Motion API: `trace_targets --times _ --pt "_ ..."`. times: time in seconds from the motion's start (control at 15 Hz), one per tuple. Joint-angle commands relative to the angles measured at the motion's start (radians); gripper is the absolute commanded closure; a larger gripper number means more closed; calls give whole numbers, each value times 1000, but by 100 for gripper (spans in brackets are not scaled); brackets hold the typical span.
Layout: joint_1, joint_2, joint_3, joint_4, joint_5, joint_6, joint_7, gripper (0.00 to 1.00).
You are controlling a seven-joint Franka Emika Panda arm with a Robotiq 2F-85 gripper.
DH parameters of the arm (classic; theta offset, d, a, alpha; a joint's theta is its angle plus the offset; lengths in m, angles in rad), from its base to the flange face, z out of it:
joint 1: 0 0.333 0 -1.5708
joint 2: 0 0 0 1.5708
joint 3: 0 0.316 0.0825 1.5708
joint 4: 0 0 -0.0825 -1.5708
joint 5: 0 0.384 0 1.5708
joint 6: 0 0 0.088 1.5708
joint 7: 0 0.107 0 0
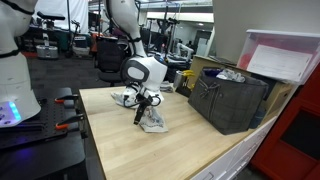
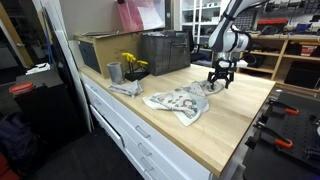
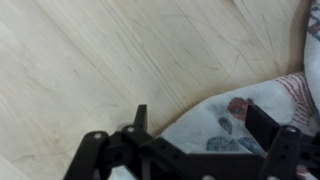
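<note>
My gripper (image 2: 221, 83) hangs over the pale wooden tabletop (image 2: 245, 130) at one end of the crumpled white patterned cloth (image 2: 180, 102) lying on it, with the dark fabric basket (image 2: 165, 50) standing behind the cloth and the grey metal cup (image 2: 114, 72) on the table past the cloth's other end.

The gripper (image 3: 198, 112) sits at six o'clock, black and blocky, with its two fingers (image 3: 141, 118) standing wide apart. A white cloth (image 3: 225, 125) printed with reddish and grey shapes spreads in from four o'clock toward the centre. Its rumpled edge lies in the gap between the fingers, nearer the one on the left, though I can't tell whether they touch. The pale wooden tabletop (image 3: 110, 50) fills the view from eight o'clock round to one. Up in the corner at two o'clock there's a blurred pinkish patch (image 3: 312, 22), too vague to name.
</note>
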Motion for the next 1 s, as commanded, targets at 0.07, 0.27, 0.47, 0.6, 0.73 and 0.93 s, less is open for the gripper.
trace_targets --times 0.07,0.27,0.47,0.6,0.73,0.93 --pt "26 27 -3 -36 -22 100 85 34" --pt "38 30 -7 -39 -34 134 110 56" --pt "44 20 -8 -41 -50 133 134 78" --pt "42 5 -6 -42 -57 118 134 93" --pt "30 -23 -8 -48 -58 96 128 100" --pt "-2 -68 -24 -52 -88 20 79 97"
